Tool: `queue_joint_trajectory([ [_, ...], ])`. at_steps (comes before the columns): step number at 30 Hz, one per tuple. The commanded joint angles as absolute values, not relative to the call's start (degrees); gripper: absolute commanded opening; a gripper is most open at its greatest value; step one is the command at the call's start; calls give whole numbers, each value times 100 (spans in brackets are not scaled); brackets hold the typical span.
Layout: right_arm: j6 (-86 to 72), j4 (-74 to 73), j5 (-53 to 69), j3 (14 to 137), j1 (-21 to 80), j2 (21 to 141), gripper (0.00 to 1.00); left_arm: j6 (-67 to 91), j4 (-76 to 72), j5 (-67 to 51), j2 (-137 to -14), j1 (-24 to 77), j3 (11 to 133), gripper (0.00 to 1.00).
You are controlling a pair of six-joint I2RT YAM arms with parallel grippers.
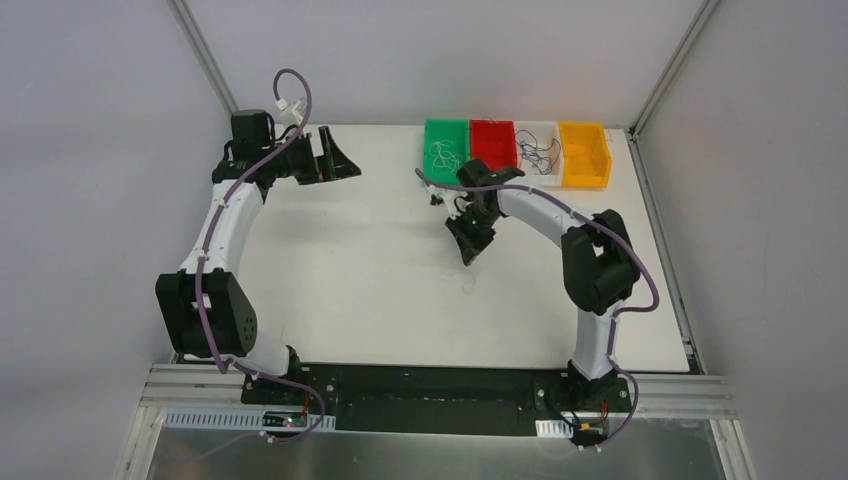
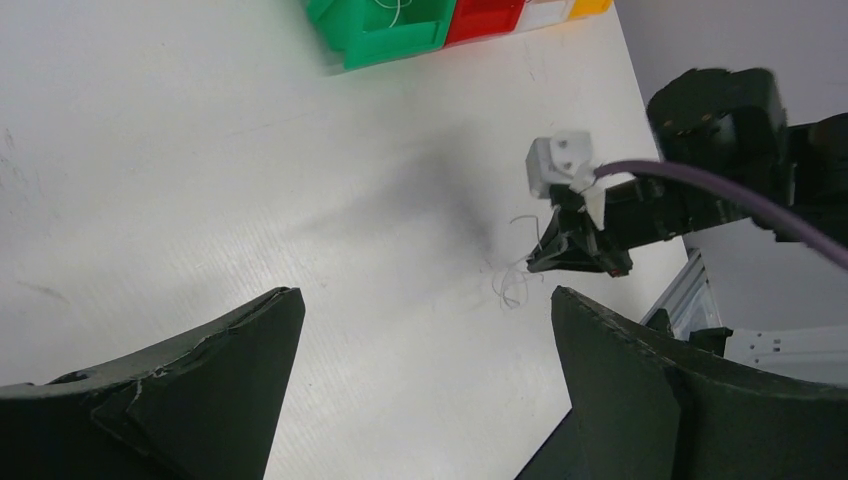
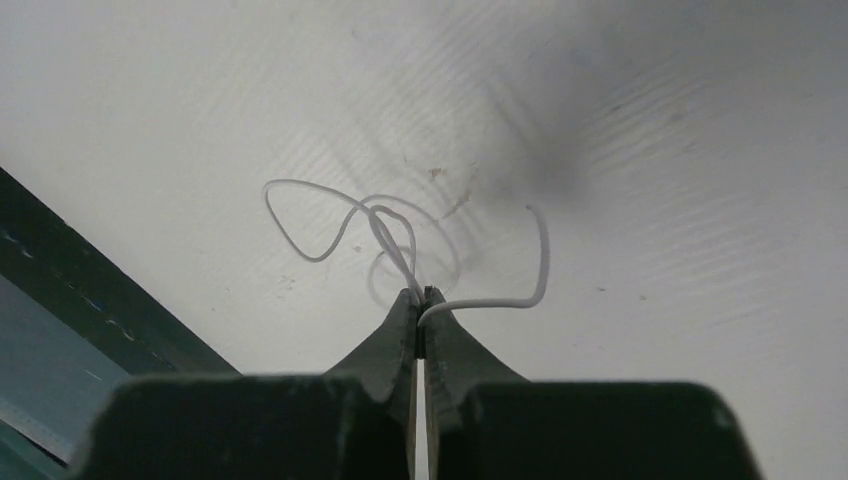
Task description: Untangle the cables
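From above, we see our left gripper spread wide and our right gripper low over the table. Left wrist: a whitish-grey wire dangles well beyond our open jaws. Right wrist: our jaws pinch that wire, its loops just past the tips.

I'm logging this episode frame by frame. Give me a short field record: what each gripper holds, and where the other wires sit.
right gripper: shut on a whitish wire, its loops hanging toward the table
left gripper: open, holding nothing, at the far left
green bin: pale wires inside
white bin: dark wires inside
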State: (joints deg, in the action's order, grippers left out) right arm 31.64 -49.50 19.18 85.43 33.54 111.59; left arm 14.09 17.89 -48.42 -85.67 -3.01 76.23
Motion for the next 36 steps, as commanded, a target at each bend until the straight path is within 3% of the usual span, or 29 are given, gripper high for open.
queue_joint_trajectory([
  [1, 2579, -4877, 2366, 9433, 3071, 10490, 0, 1319, 1714, -5018, -8614, -296, 7744, 99],
  [8, 1596, -3561, 2018, 10599, 2859, 10649, 0, 1372, 1723, -4770, -8836, -292, 8113, 99],
  [18, 1415, -2756, 420, 12947, 2662, 12603, 0, 1292, 1723, -4475, -8821, -365, 8109, 99],
  [23, 1713, -1556, -363, 12910, 2595, 13144, 0, 1318, 1722, -4401, -8897, -398, 8197, 99],
  [28, 1749, -1254, -254, 13068, 2475, 13639, 0, 1315, 1723, -4406, -8970, -423, 8205, 99],
  [29, 1684, -1284, -116, 13091, 2455, 13707, 4, 1303, 1723, -4421, -8996, -429, 8201, 99],
  [33, 1535, -1438, 339, 13162, 2450, 13777, 40, 1318, 1755, -4456, -9071, -440, 8232, 99],
  [36, 1495, -1492, 541, 13114, 2449, 13589, 50, 1302, 1796, -4460, -9106, -443, 8293, 99],
])
